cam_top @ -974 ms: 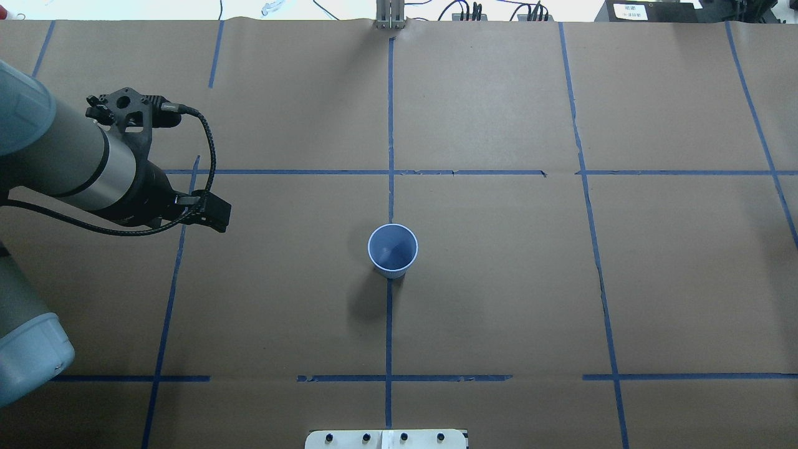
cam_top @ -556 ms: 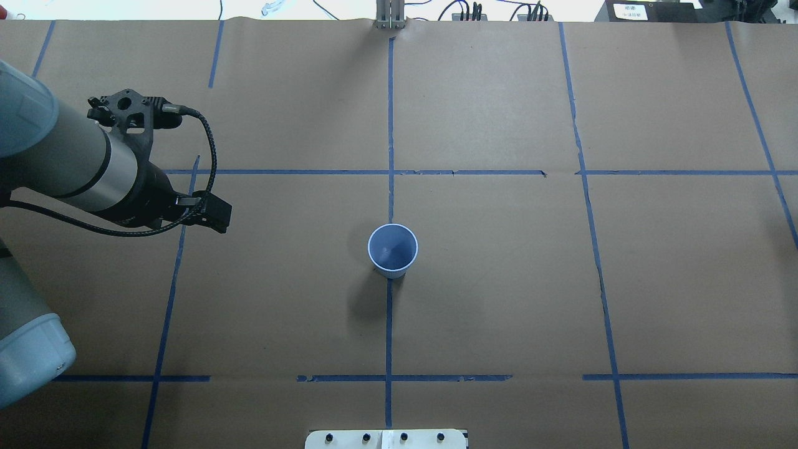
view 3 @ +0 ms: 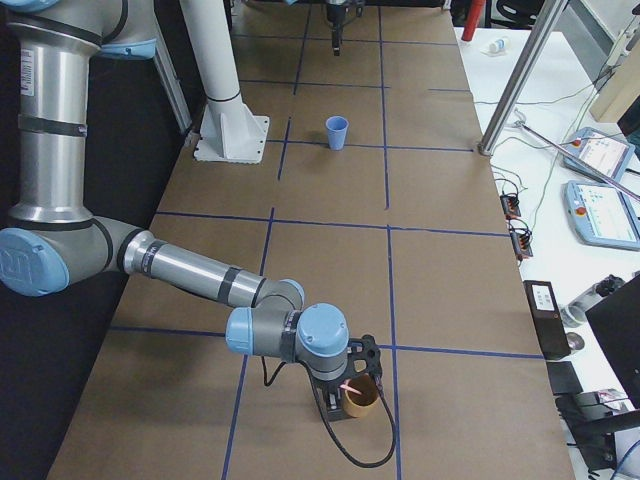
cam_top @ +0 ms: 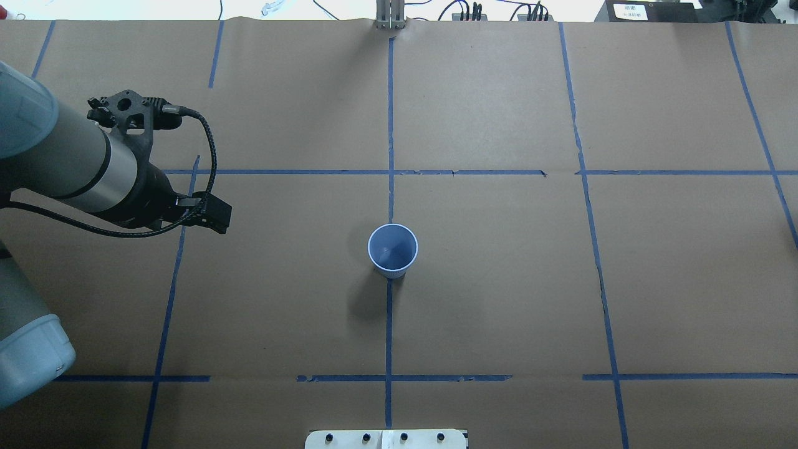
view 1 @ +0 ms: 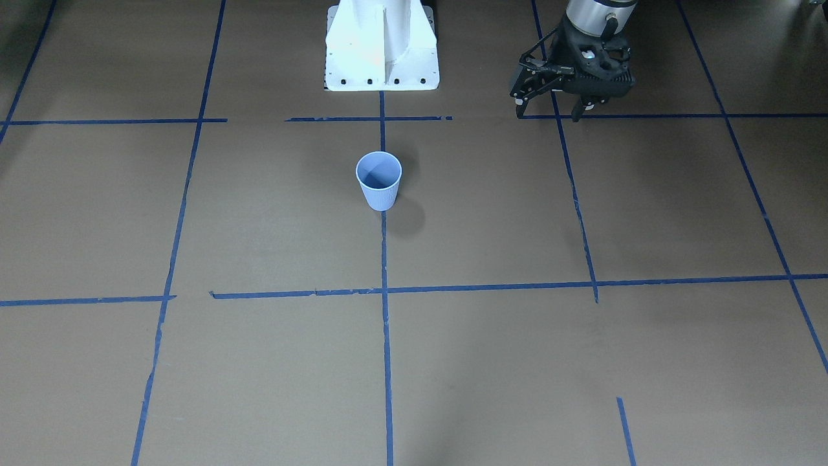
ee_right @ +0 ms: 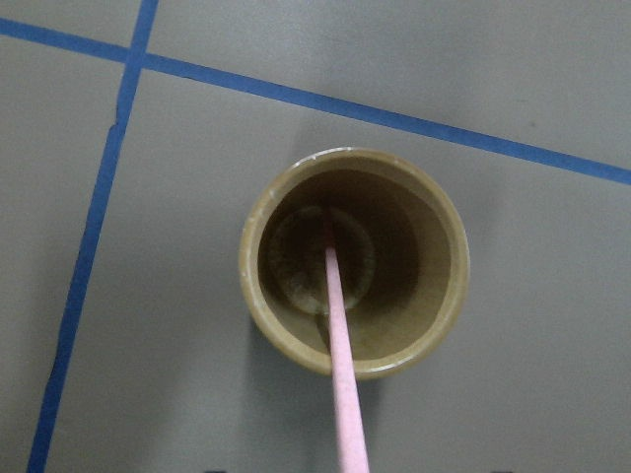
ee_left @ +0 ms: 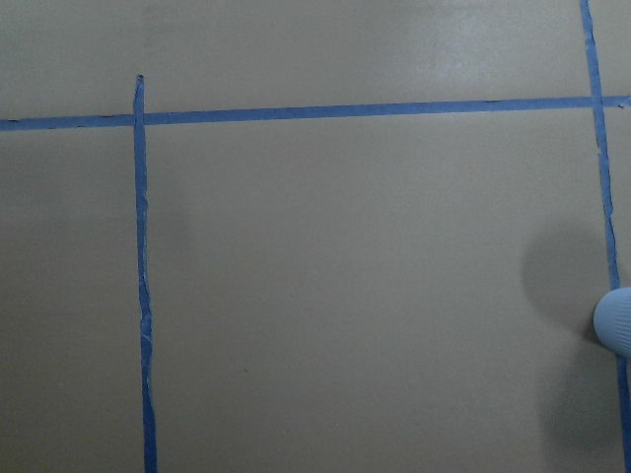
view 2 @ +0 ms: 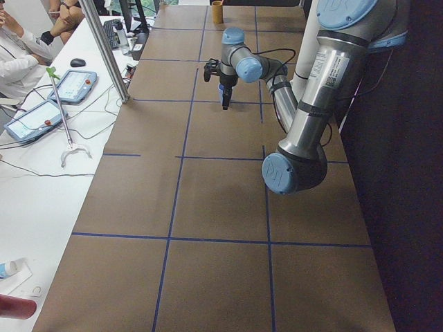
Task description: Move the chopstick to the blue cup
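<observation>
The blue cup (cam_top: 392, 249) stands upright and empty at the table's middle; it also shows in the front view (view 1: 379, 181) and at the left wrist view's right edge (ee_left: 616, 320). One pale-pink chopstick (ee_right: 340, 335) leans inside a brown cup (ee_right: 254, 286) straight below my right wrist camera. My right gripper (view 3: 345, 390) hovers at that brown cup (view 3: 362, 398), at the table's right end; its fingers are still open, so it does not grip yet. My left gripper (view 1: 556, 107) is open and empty, above the table well to the cup's left.
The white robot base (view 1: 381, 45) stands at the table's near edge. Blue tape lines (cam_top: 389, 125) cross the brown paper. A side table with tablets (view 3: 600, 190) and a metal post (view 3: 515, 80) border the far edge; a person (view 2: 17, 59) sits there.
The left arm has shifted only a few pixels. The blue cup has not moved.
</observation>
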You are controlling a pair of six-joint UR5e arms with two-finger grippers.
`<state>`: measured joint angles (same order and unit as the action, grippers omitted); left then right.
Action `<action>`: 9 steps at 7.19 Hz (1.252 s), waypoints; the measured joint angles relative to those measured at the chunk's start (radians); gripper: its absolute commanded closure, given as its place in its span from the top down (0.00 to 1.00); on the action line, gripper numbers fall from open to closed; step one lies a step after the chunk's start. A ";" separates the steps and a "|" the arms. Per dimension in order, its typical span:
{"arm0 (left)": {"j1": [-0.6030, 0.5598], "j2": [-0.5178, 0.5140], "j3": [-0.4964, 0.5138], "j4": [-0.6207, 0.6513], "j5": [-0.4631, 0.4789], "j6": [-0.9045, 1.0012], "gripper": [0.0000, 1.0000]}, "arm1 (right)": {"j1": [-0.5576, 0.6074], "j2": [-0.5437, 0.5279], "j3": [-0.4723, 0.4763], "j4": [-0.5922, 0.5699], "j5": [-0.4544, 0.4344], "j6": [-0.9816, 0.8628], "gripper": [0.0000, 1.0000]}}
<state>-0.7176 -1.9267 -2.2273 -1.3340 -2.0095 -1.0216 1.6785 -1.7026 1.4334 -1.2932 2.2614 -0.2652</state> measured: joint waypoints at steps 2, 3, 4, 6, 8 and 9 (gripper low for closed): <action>0.001 0.000 0.000 0.000 0.000 0.000 1.00 | 0.000 0.000 -0.005 0.008 0.002 0.031 0.00; 0.002 0.000 0.001 0.000 0.000 0.000 1.00 | 0.000 0.001 -0.003 0.009 0.002 0.032 0.00; 0.003 0.000 0.002 0.000 0.001 0.001 1.00 | 0.002 0.002 0.002 0.010 0.003 0.030 0.00; 0.004 -0.002 0.003 -0.001 0.001 0.000 1.00 | 0.036 -0.009 0.044 0.009 0.009 0.023 0.00; 0.004 -0.003 0.002 -0.001 0.001 0.000 1.00 | 0.074 -0.090 0.197 -0.021 0.014 0.022 0.00; 0.004 -0.004 0.002 -0.001 0.001 -0.001 1.00 | 0.080 -0.157 0.315 -0.074 0.020 0.023 0.00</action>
<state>-0.7134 -1.9303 -2.2256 -1.3346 -2.0081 -1.0223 1.7580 -1.8593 1.7484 -1.3667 2.2810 -0.2425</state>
